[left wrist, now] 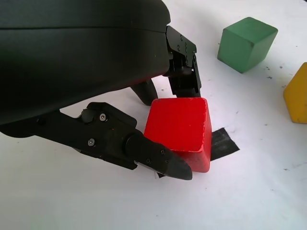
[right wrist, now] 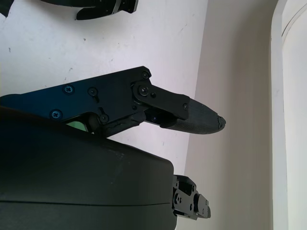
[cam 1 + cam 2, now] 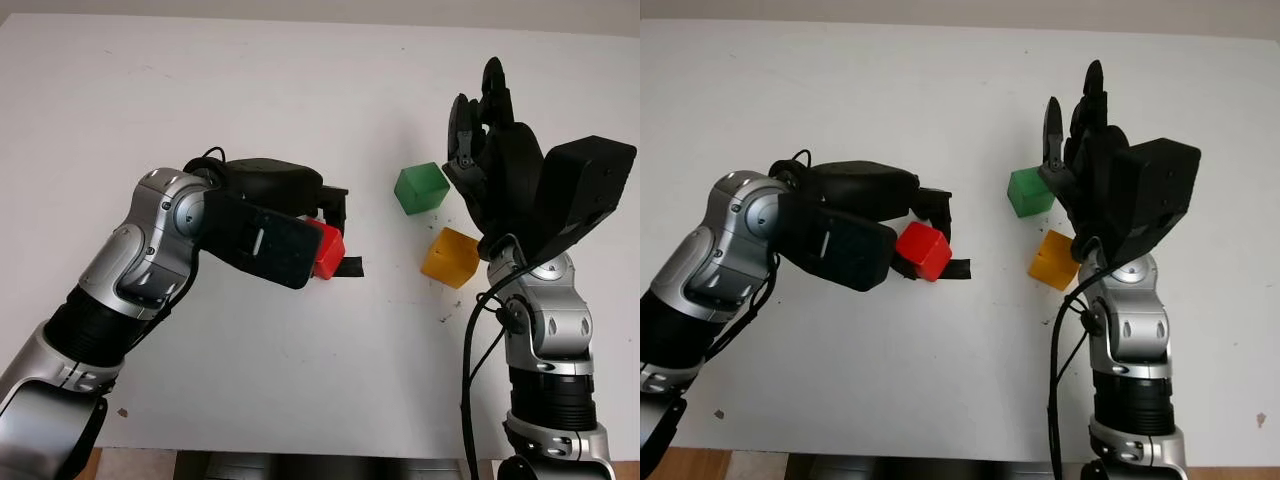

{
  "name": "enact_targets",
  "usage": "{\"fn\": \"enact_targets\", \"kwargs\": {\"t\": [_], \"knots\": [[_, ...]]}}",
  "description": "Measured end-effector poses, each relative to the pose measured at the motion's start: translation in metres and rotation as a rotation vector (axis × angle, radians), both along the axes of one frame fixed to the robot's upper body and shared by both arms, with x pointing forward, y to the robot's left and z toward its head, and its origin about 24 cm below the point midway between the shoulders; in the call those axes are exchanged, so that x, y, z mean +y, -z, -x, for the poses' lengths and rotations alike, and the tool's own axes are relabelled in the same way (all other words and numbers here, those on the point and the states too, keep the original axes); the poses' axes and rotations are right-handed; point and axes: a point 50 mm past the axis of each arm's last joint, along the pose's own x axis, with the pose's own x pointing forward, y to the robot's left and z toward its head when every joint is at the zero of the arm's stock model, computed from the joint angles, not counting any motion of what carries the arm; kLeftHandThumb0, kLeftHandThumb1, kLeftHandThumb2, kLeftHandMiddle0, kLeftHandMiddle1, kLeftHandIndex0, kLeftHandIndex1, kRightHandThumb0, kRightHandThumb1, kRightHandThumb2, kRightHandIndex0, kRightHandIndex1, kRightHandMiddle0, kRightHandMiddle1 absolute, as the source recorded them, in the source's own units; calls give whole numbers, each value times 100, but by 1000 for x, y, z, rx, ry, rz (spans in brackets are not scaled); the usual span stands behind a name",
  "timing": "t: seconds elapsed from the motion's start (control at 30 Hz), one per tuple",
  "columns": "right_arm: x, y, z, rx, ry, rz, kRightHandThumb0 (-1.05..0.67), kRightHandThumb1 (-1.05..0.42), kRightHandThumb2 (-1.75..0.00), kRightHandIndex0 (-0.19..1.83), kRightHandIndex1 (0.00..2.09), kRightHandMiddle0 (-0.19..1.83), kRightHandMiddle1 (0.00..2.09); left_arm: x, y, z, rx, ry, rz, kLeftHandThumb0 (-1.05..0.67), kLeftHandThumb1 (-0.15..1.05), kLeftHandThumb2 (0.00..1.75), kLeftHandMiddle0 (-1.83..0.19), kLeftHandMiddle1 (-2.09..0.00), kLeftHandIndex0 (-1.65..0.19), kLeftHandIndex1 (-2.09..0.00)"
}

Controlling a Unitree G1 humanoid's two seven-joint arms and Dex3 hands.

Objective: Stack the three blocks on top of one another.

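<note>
From the left eye there are three blocks on the white table (image 3: 200, 90): one red block (image 3: 328, 250), one green block (image 3: 421, 188) and one yellow block (image 3: 450, 257), none stacked. The green and yellow ones sit near each other on the right half, apart, yellow the nearer to the robot; the red one is left of them, mid-table, over a single strip of black tape (image 3: 350, 268). Two arms come in. The left hand (image 3: 318, 232) reaches in sideways from the left with its forearm bent across the table, and its fingers close on the red block. The right hand (image 3: 484, 140) is held level above the table just right of the green and yellow blocks, fingers pointing forward, holding nothing. The right eye gives the same count and layout, the red block plainly clasped in the left hand and the raised right hand overlapping the green block's edge. In the left wrist view a black finger (image 1: 144, 153) presses one side of the red block and another meets its far side, the block's lower corner at the tape; green and yellow lie beyond. In the right wrist view the right hand's finger (image 2: 187, 112) extends over the table, unclenched and empty.
</note>
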Motion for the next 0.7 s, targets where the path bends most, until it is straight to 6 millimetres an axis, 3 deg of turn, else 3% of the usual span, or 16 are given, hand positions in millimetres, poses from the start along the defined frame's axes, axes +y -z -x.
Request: {"fn": "enact_targets", "kwargs": {"t": [0.17, 0.33, 0.47, 0.53, 0.57, 0.6, 0.63, 0.7], "knots": [[0, 0, 1, -4, -12, 4, -59, -105, -70, -19, 0, -19, 0, -6, -1, 0, 3, 19, -12, -41, 101, 6, -1, -107, -28, -178], [1, 1, 1, -3, -14, 2, -58, -105, -69, -19, 0, -19, 0, -12, 1, 1, -26, 45, -24, -39, 102, 5, -15, -64, -34, -167], [3, 1, 1, -9, -23, 3, -58, -105, -69, -19, 0, -19, 0, -13, 2, 1, -56, 48, -31, -40, 102, 5, -17, -58, -33, -158], [3, 0, 1, -16, -30, 4, -58, -105, -69, -19, 0, -19, 0, -13, 2, 1, -63, 46, -29, -51, 101, 5, -6, -48, -5, -131], [3, 0, 1, -18, -33, 5, -58, -105, -69, -19, 0, -19, 0, -12, 2, 1, -63, 46, -29, -54, 100, 5, -5, -44, 0, -123], [3, 0, 1, -18, -37, 5, -58, -105, -69, -19, 0, -19, 0, -12, 3, 1, -61, 44, -30, -57, 100, 5, -2, -34, 5, -105], [3, 0, 1, -18, -41, 5, -59, -105, -67, -19, 0, -19, 0, -12, 3, 1, -56, 43, -35, -64, 99, 5, 0, -19, 6, -67], [3, 0, 1, -18, -44, 5, -59, -105, -65, -19, 0, -19, 0, -11, 4, 1, -42, 42, -48, -69, 99, 5, 3, -9, 2, -32]]}}
